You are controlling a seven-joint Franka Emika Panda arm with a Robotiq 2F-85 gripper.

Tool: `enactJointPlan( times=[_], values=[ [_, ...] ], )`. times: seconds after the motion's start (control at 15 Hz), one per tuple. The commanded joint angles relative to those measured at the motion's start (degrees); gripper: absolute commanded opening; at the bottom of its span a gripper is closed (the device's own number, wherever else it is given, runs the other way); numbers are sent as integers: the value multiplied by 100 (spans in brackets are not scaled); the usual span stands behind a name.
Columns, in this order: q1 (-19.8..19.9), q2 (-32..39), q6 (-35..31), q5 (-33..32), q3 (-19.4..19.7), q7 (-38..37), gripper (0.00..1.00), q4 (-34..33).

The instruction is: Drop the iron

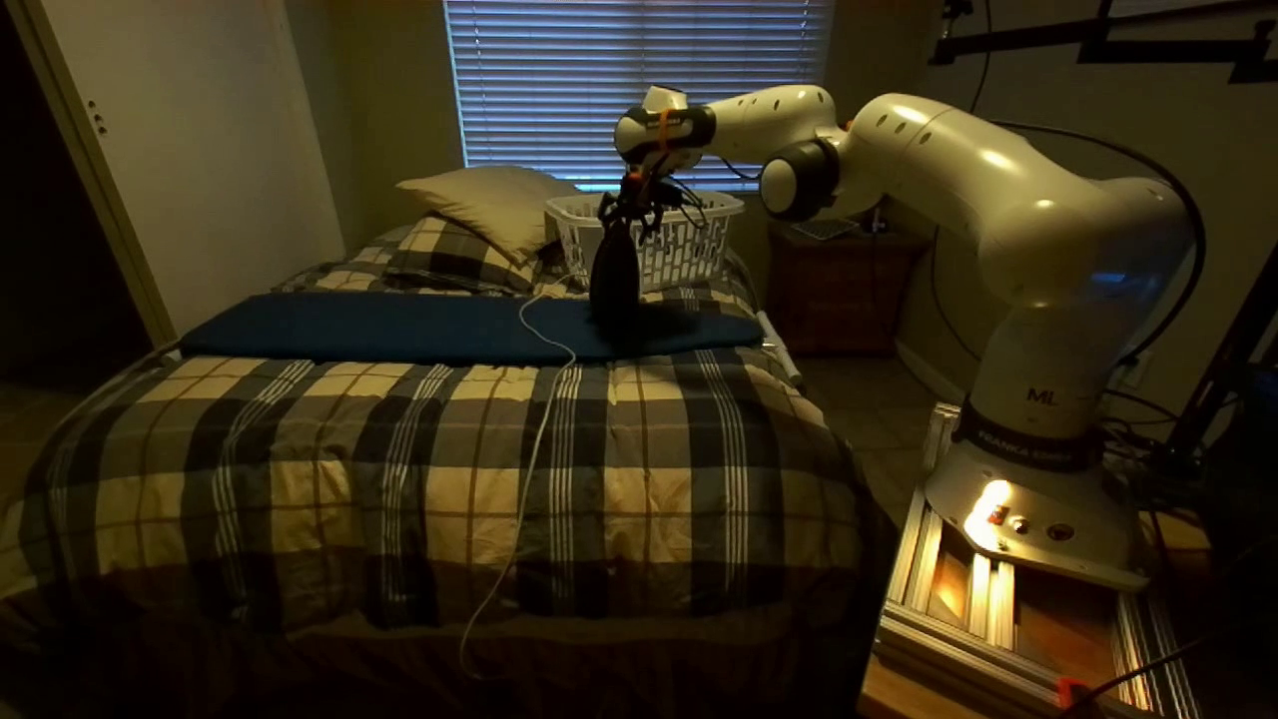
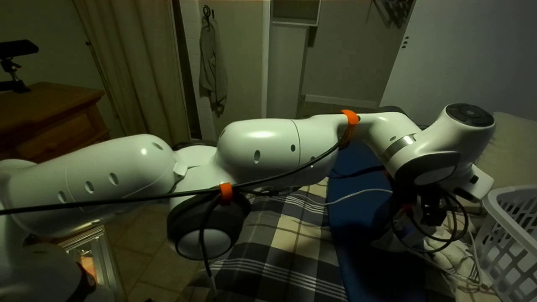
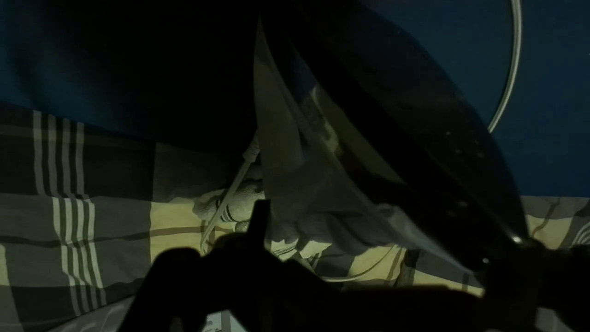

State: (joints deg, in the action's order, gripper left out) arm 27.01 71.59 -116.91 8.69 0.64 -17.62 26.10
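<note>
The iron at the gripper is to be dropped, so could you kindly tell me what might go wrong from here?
The iron is roughly upright, narrow end at the gripper, over the blue board; released like that, it might topple. The pale cord trails across the board and down over the bed, so it could snag or tug the iron. The white basket looks close by, so a sideways swing might knock it.

In an exterior view, clock from centre: one black two-fingered gripper [image 1: 626, 222], one dark pointed-nose clothes iron [image 1: 615, 275], both twelve; one white lattice plastic basket [image 1: 689, 255], one o'clock; one long blue ironing board [image 1: 439, 328], nine; two cloth pillows [image 1: 489, 200] [image 1: 454, 255], beige at eleven, plaid at ten. In an exterior view: two narrow orange bands [image 2: 350, 117] [image 2: 225, 191].
</note>
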Motion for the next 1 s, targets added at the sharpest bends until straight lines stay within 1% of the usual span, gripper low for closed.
enactJointPlan(
  times=[0.0, 0.13, 0.2, 0.27, 0.33, 0.4, 0.47, 0.53, 0.6, 0.73, 0.8, 0.93],
  values=[
    [-16, 71, 51, 21, 74, -112, 69, -79],
    [-16, 69, 53, 23, 78, -128, 53, -78],
    [-15, 69, 55, 20, 84, -140, 54, -74],
    [-12, 60, 57, 20, 91, -145, 86, -59],
    [-11, 54, 66, 21, 96, -156, 85, -45],
    [-11, 48, 104, 25, 91, -157, 72, -35],
    [-15, 64, 115, 17, 101, -172, 42, -57],
    [-19, 71, 152, 12, 103, -165, 45, -67],
    [-26, 71, 162, 1, 113, -157, 43, -67],
    [-38, 48, 162, -19, 138, -158, 29, -31],
    [-43, 33, 162, -17, 134, -155, 25, -7],
    [-66, 31, 186, -43, 160, -163, 23, 8]
  ],
)
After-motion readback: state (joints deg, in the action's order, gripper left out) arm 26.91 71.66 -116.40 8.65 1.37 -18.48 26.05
